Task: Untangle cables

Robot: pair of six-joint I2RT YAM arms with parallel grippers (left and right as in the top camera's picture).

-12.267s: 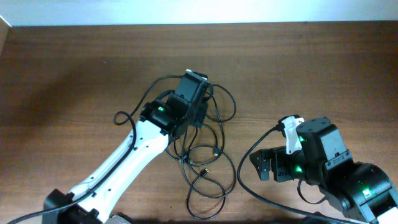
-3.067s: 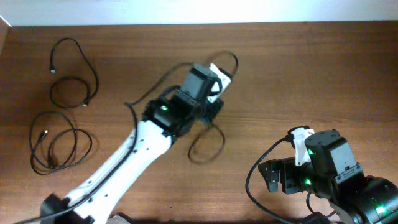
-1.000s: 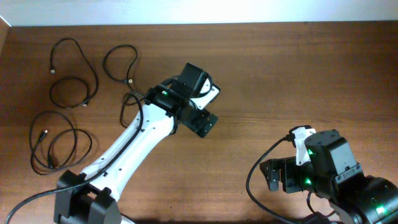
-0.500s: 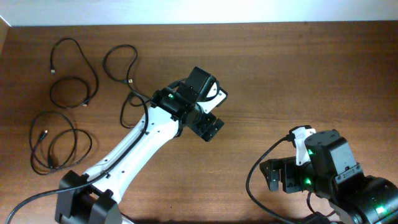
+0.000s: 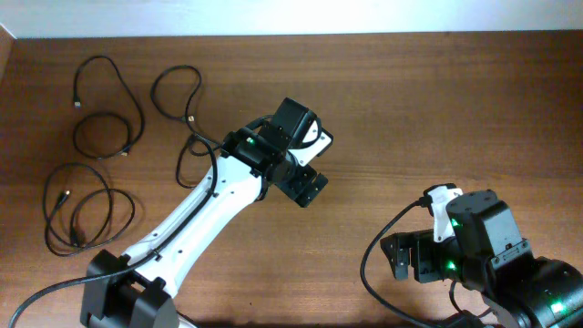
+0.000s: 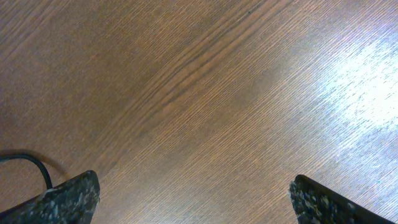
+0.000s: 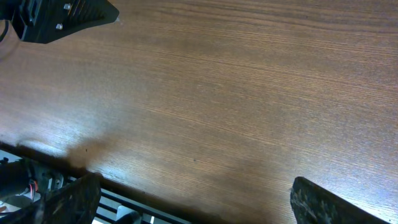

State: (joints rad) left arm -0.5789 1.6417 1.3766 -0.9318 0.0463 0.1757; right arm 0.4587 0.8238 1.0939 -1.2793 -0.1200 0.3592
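Three thin black cables lie apart on the left of the wooden table: one looped at the far left point(image 5: 107, 109), one smaller loop beside it point(image 5: 177, 71), and one coiled nearer the front point(image 5: 87, 208). My left gripper point(image 5: 306, 188) hovers over bare wood at the table's middle, well right of the cables. It is open and empty, and its wrist view shows only wood grain between the fingers point(image 6: 68, 198). My right gripper point(image 5: 398, 256) sits at the front right, open and empty point(image 7: 196, 199), far from any cable.
A thicker black wire point(image 5: 185, 157) loops off the left arm beside the cables and a cable on the table shows in its wrist view. The table's front edge point(image 7: 124, 186) runs just under my right gripper. The left gripper's body point(image 7: 62, 18) shows at the top left of the right wrist view.
Twelve seconds ago the cables were one tangle at mid-table; they now lie separate at the left. In the last second my left gripper drifted slightly right and toward the table's front edge, then stopped. The right arm stayed still.
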